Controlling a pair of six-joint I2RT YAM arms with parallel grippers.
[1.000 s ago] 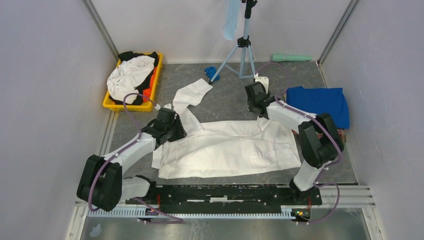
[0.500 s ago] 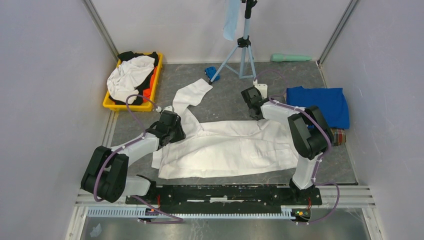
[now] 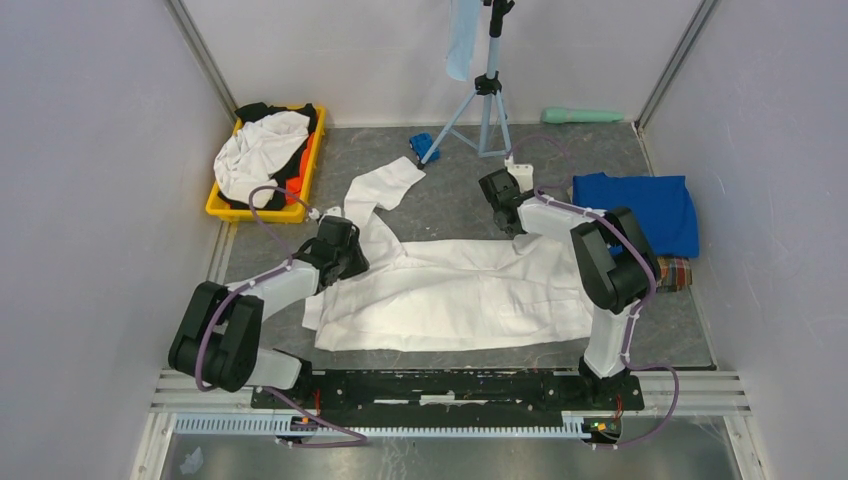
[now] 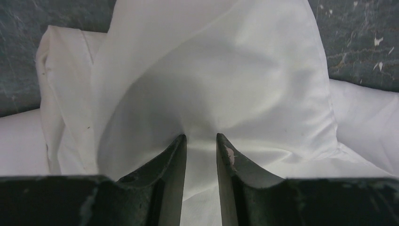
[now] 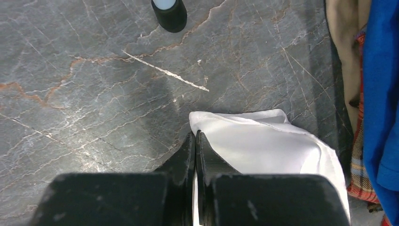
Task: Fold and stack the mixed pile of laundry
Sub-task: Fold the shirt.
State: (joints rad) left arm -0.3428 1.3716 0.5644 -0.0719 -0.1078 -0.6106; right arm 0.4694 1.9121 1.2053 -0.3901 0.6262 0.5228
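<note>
I see my left gripper [image 4: 201, 137] with jaws narrowed to a slit, closing over a fold of the white shirt [image 3: 470, 295], and my right gripper [image 5: 195, 134] clamped nearly flush on its corner.

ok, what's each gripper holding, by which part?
Left gripper holds nothing yet, still closing over a raised fold of the large white shirt by the sleeve; right gripper holds its far corner.

High rear overview, wrist views close down, sharing white shirt [image 3: 460, 295]
</note>
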